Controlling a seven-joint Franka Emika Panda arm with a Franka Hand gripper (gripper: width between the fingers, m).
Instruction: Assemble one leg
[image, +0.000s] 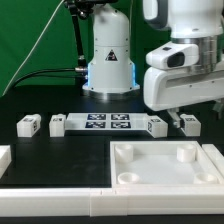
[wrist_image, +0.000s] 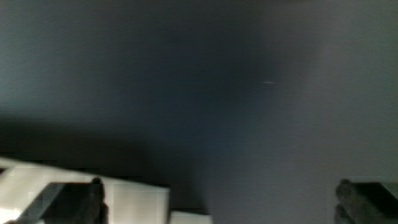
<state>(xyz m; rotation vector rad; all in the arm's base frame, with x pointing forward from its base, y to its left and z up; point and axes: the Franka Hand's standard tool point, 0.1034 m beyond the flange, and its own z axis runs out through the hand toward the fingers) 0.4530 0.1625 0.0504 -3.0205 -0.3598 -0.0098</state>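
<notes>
pincer (wrist_image: 217, 203) gapes wide, gripping nothing — just by a leg (image: 188, 123); panel (image: 150, 183) sockets face up.

Tool (image: 177, 117): mostly hidden behind white wrist housing (image: 185, 75) in ext. view. Only dark finger stubs show, too small to read. Wrist view: fingers (wrist_image: 68, 203) blurred and cut by pic edge. White part (wrist_image: 27, 175) beside one finger is blurred, cut off, can't tell what. Leg (image: 188, 122) toward surface's (image: 30, 100) edge at ext. view's right: by tool, touching or not, can't tell; marker too small. Panel (image: 165, 168) at near edge cut by pic edge. White block (image: 4, 157) and white bar (image: 50, 205), near corner at ext. view's left: both cut off.
</notes>
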